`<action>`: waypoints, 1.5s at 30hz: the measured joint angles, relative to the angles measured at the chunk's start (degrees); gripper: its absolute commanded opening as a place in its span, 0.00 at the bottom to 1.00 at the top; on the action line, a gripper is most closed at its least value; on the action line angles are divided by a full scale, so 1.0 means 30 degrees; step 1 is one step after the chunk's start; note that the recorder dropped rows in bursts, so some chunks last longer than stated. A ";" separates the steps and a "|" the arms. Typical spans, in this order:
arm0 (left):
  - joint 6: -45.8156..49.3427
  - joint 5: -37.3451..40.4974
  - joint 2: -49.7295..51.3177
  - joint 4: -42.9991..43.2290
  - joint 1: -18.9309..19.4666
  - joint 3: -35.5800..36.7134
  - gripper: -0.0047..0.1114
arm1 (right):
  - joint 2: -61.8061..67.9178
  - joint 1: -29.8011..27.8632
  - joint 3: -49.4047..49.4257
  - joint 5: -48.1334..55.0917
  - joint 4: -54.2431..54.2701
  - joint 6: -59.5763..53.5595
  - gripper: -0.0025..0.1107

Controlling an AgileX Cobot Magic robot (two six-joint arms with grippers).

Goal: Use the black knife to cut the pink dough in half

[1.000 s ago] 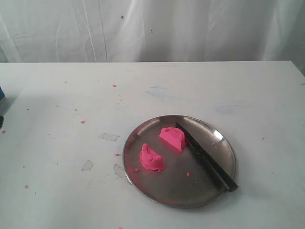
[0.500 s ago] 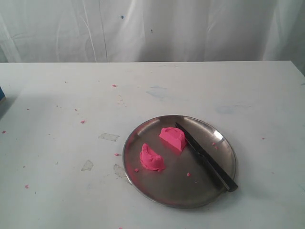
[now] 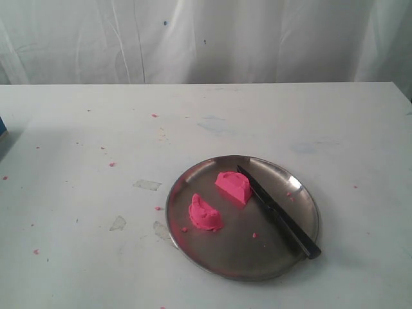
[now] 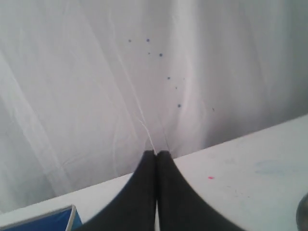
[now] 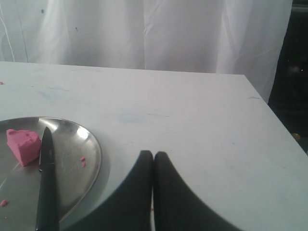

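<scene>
The pink dough lies in two chunks on the steel plate point(image 3: 193, 248): one half point(image 3: 233, 187) near the plate's middle and the other half point(image 3: 204, 214) toward its left rim. Beside the first half rests the black knife point(image 3: 278, 212), blade toward the far rim, handle over the near right rim. The right wrist view shows one dough half point(image 5: 23, 145), the knife point(image 5: 46, 183) and the plate point(image 5: 91, 149). My right gripper point(image 5: 153, 155) is shut and holds nothing, off to the plate's right. Away from the plate, my left gripper point(image 4: 156, 153) is shut and holds nothing. Neither gripper shows in the exterior view.
Tiny pink crumbs point(image 3: 112, 163) dot the white table point(image 3: 77, 193) and the plate. A blue box point(image 4: 48, 222) sits at the table's left edge. A white curtain point(image 3: 206, 38) hangs behind the table. The table's right edge point(image 5: 269, 115) drops off near my right gripper.
A dark shape at the exterior view's left edge one second ago has gone out of sight. Dough, knife and plate have not moved.
</scene>
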 measured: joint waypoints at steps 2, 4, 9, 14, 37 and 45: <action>-0.0812 -0.1168 -0.0643 -0.0080 0.0095 0.0879 0.04 | 0.0000 0.0000 0.0000 0.0000 0.0000 0.0000 0.02; -0.1198 -0.2559 -0.1227 0.0178 0.0130 0.2100 0.04 | 0.0000 0.0000 0.0000 0.0000 0.0000 0.0000 0.02; -0.1346 -0.3782 -0.1608 0.4058 0.0173 0.3781 0.04 | 0.0000 0.0000 0.0000 0.0000 0.0000 0.0000 0.02; -0.1762 -0.3520 -0.1608 0.6702 0.0173 0.3435 0.04 | 0.0000 0.0000 0.0000 0.0000 0.0000 0.0000 0.02; -2.2065 0.5535 -0.3024 2.0939 0.0794 0.6444 0.04 | 0.0000 0.0000 0.0000 0.0000 0.0000 0.0000 0.02; -2.1916 0.4683 -0.3024 2.0939 0.0794 0.6444 0.04 | 0.0000 0.0000 0.0000 0.0000 0.0000 0.0000 0.02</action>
